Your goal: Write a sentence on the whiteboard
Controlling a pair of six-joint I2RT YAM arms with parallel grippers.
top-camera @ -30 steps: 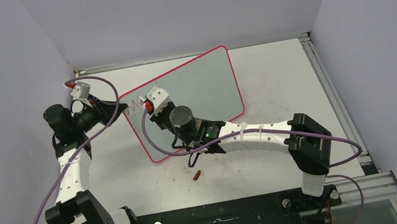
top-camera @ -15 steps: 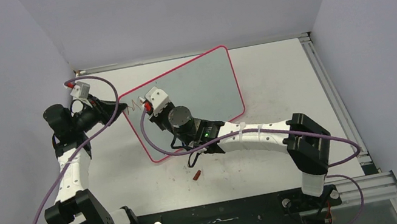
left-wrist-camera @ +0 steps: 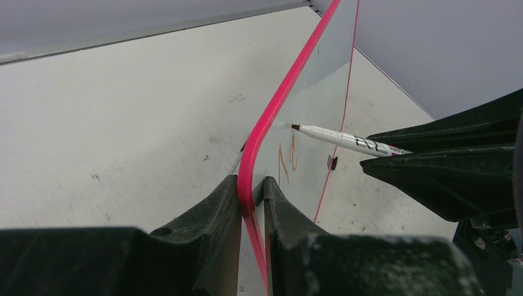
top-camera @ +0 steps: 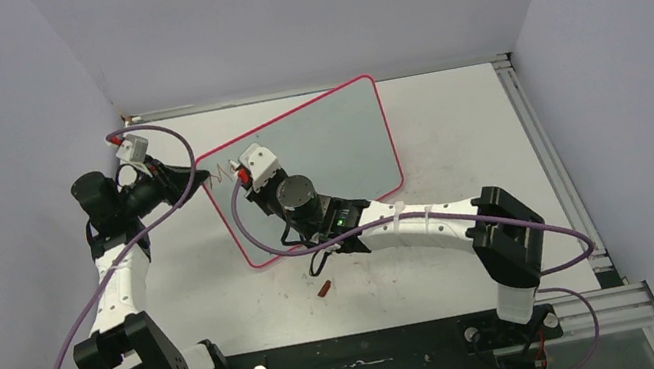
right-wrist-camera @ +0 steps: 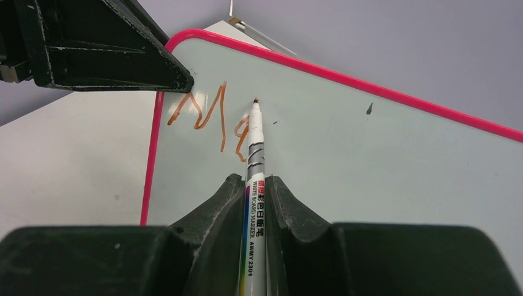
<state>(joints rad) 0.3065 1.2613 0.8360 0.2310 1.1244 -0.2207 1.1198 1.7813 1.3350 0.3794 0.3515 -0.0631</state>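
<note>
Toward counter's far-left corner, whiteboard; sentence at its top-left corner: "M", partial second letter. My left gripper clamped on whiteboard, right gripper on marker; tip barely moved; most writing remains.

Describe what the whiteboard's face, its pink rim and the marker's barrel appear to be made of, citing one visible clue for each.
Whiteboard face: probably a smooth, glossy coated panel; a soft glare patch shows beside the letters.
Rim: likely moulded plastic, uniformly bright pink and rounded at the corner.
Marker barrel: seemingly white plastic, slightly shiny, with printed lettering.
</note>
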